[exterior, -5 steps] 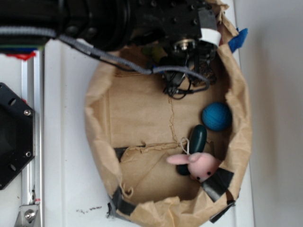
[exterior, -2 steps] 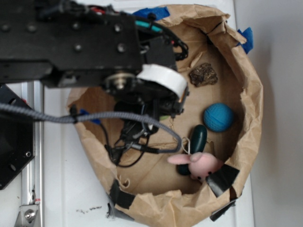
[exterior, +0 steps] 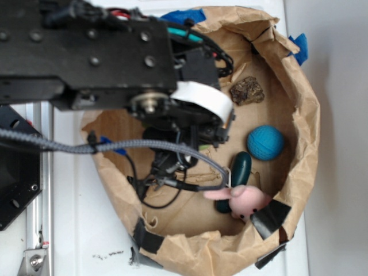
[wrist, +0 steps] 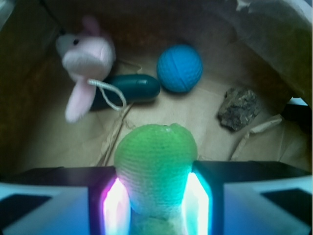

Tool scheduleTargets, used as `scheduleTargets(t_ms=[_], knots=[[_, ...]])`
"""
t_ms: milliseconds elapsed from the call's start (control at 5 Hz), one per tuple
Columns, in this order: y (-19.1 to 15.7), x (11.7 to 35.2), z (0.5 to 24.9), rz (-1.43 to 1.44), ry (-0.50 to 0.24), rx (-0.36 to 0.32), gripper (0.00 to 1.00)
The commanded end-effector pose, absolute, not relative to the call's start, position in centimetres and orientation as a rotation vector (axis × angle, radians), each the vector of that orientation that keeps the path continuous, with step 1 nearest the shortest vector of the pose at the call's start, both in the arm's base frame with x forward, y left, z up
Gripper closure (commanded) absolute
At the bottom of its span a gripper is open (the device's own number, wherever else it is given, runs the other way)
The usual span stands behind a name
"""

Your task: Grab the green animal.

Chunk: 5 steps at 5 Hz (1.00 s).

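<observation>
Wrist view: the gripper (wrist: 155, 203) is clenched on the green animal (wrist: 155, 169), whose fuzzy lime body fills the lower centre of the frame between 2 glowing finger pads (wrist: 115, 205). Behind it, on the brown paper floor (wrist: 195, 122), lie a dark green oblong object (wrist: 131, 87) at upper centre, a pink plush bunny (wrist: 84, 58) at upper left overlapping the oblong's left end, a blue ball (wrist: 180, 68) just right of the oblong, and a dark rock-like lump (wrist: 238, 108) at right. Exterior view: the black robot arm (exterior: 86, 52) covers the upper left and reaches into a paper bag (exterior: 299, 161); here the green animal is hidden beneath the arm
</observation>
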<state>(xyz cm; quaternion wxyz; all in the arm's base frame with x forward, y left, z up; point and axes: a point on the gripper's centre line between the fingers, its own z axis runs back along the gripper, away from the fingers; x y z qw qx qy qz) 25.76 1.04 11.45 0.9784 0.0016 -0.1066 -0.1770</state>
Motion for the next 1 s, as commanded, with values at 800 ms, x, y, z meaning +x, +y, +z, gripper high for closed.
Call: scheduleTargets(t_ms=[800], knots=[[3.9, 25.8, 17.1, -0.082, -0.192, -0.061, 1.0]])
